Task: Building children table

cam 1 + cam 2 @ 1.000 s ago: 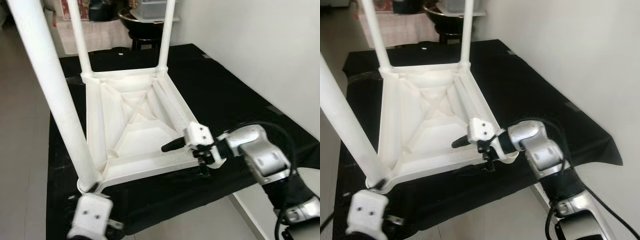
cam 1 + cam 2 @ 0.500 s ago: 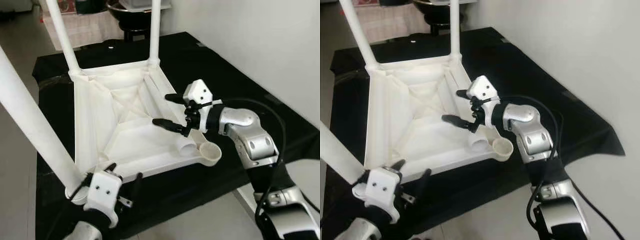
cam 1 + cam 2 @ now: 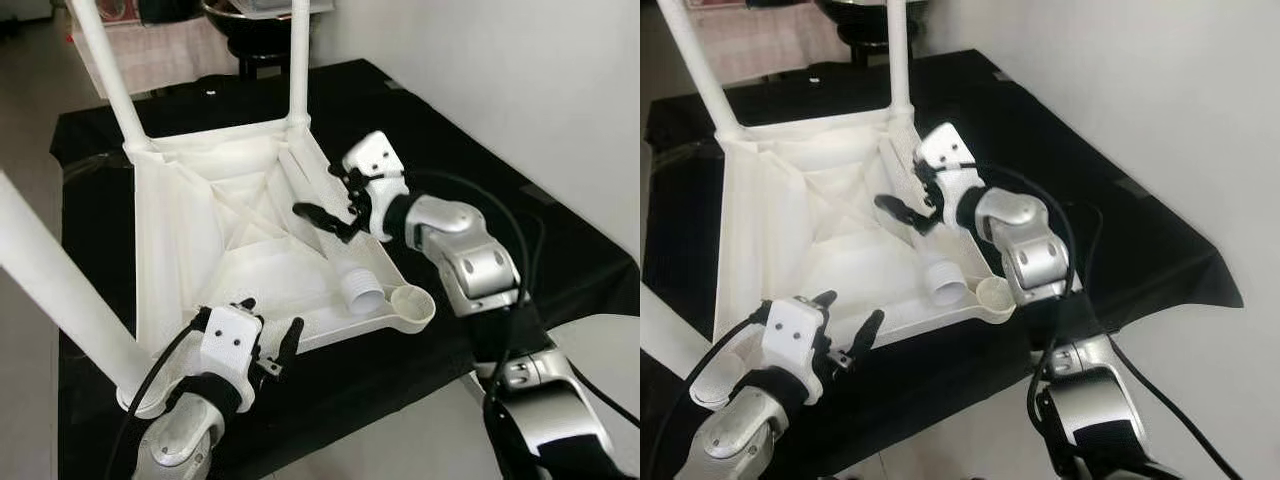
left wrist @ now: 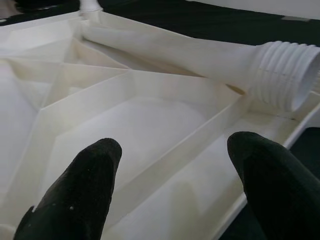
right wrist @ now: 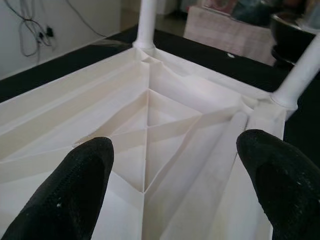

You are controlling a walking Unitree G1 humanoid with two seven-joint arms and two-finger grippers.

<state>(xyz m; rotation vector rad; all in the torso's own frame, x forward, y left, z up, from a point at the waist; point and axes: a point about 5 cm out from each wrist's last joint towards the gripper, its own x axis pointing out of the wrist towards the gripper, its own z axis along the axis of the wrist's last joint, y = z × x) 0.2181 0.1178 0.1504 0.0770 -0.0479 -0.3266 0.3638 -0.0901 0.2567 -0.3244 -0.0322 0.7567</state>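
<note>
A white children's table (image 3: 215, 230) is laid upside down on a black cloth (image 3: 470, 170).
A loose leg (image 3: 340, 255) is lying inside it. Both the left hand (image 3: 265, 335) and the right hand (image 3: 335, 200) are held open above it, holding nothing.

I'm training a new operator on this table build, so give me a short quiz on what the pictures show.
1. True or false: the right tool is shut on the loose leg.
2. Where does the loose leg's threaded end lie? A: in a far corner of the table. B: beside the empty socket at the near corner. C: off the table, on the cloth.
3. How many legs stand upright on the upturned tabletop?

Key: 1 false, it is open, with nothing between its fingers. 2 B. 3 three.
</note>
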